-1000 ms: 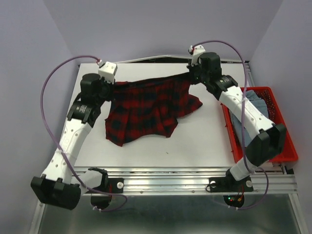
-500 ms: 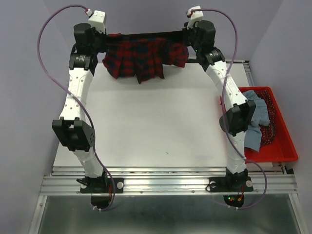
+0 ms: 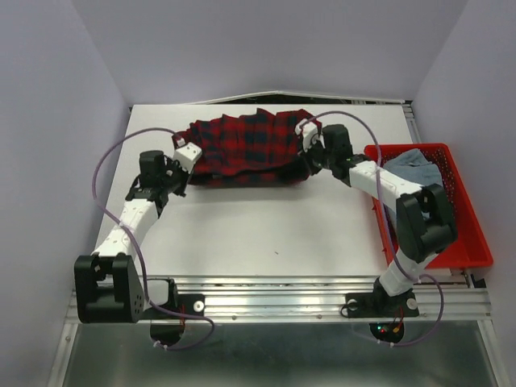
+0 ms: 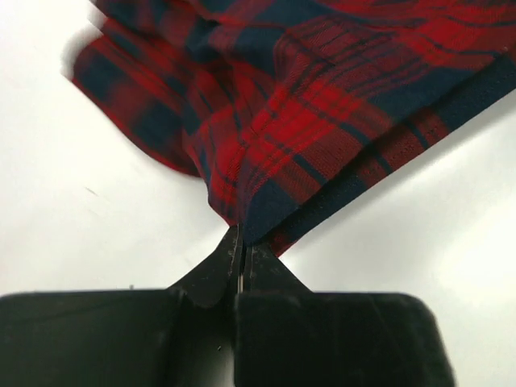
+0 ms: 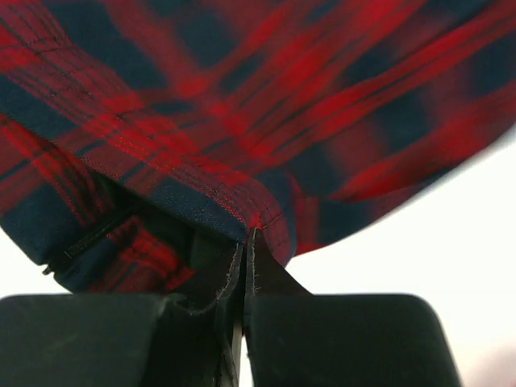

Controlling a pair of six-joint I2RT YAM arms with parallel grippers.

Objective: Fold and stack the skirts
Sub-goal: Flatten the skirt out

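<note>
Laying the plaid skirt (image 3: 242,145) flat looks like the step in hand. It lies upper middle of the top view, on the table (image 3: 266,226).

- Long axis: left to right, rising slightly rightward.
- Dark band, probably the waist, faces the lower frame; pleated hem points toward the top.
- Left gripper (image 4: 240,242): clamped on the band's left corner.
- Right gripper (image 5: 247,240): clamped on the right corner.
- Blue-grey skirt (image 3: 413,161): in the red basket (image 3: 476,250), right.

Next, likely: release both corners onto the table, then grasp again.
</note>
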